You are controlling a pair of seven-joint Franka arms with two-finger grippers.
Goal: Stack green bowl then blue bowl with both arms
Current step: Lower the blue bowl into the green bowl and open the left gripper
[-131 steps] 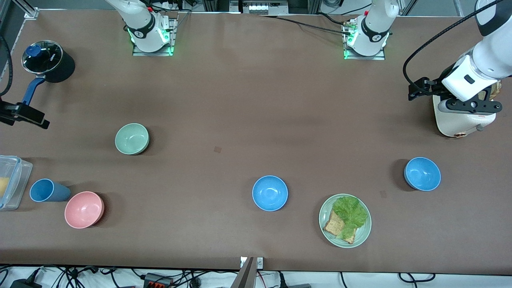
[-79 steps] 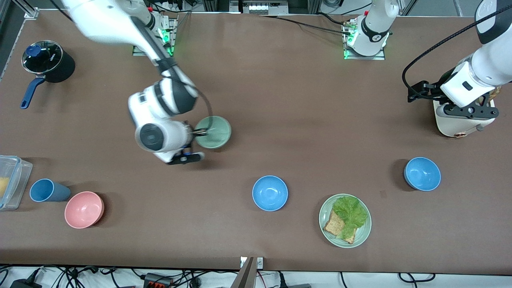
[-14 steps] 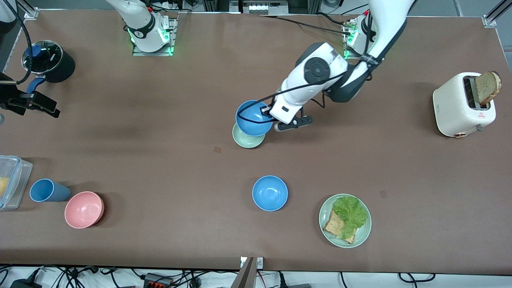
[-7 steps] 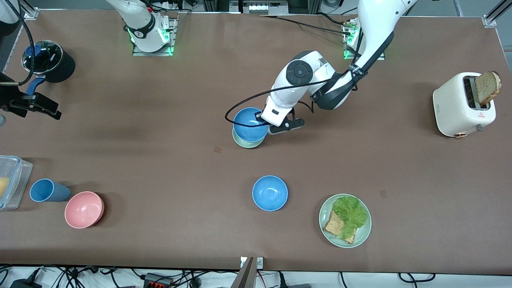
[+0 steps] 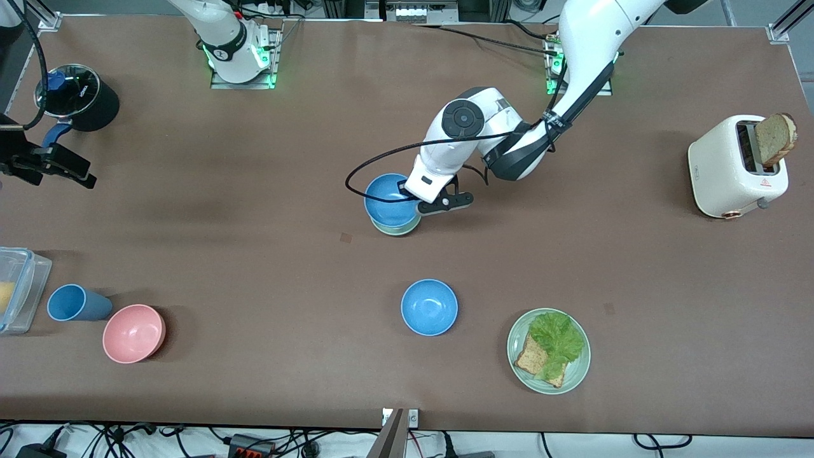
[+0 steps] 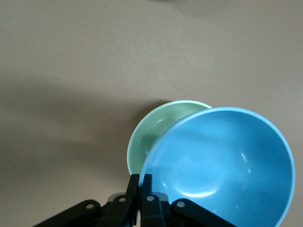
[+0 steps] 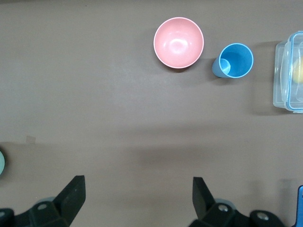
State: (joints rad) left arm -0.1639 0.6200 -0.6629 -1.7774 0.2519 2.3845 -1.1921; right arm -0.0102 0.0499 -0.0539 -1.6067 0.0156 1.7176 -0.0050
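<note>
- The small round sky-blue bowl (image 5: 389,199) I carry hangs over the small round pale sage-green bowl (image 5: 398,227), which sits about mid-table, somewhat toward the edge where my bases stand. In my left wrist view the blue bowl (image 6: 222,165) covers only part of the green bowl (image 6: 158,137), so the two are not yet centred.
- My left gripper (image 5: 413,194) has its fingers (image 6: 140,184) pinched tight on the blue bowl's rim. Letting go now, I judge, would land it skewed on the green rim, where it could tip or slide off.
- Pressing down off-centre could shove the green bowl across the table.
- A thin rim pinch may let the bowl swing as I lower.
- My right gripper (image 7: 137,196) waits with fingers spread wide, over the right arm's end of the table.
- The second sky-blue bowl (image 5: 429,307) lies nearer the front edge, well apart.
</note>
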